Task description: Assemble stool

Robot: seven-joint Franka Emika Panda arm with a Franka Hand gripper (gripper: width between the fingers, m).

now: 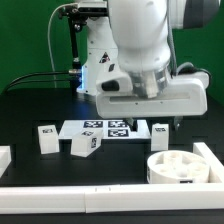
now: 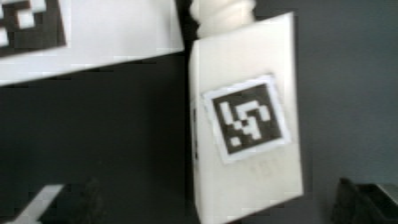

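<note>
In the wrist view a white stool leg (image 2: 246,125) with a black-and-white tag on its face and a threaded peg (image 2: 217,12) at its far end lies between my open fingers (image 2: 54,205). My gripper (image 2: 210,205) is open and straddles the leg's near end without touching it. In the exterior view the gripper (image 1: 167,120) hangs over this leg (image 1: 160,130), just right of the marker board. Two other legs (image 1: 47,138) (image 1: 85,145) lie at the exterior view's left. The round rimmed seat disc (image 1: 176,168) lies at the front right.
The marker board (image 1: 105,128) lies flat behind the legs; its corner shows in the wrist view (image 2: 54,40). Long white border rails run along the front (image 1: 100,200) and the exterior view's right (image 1: 212,160). The table is black.
</note>
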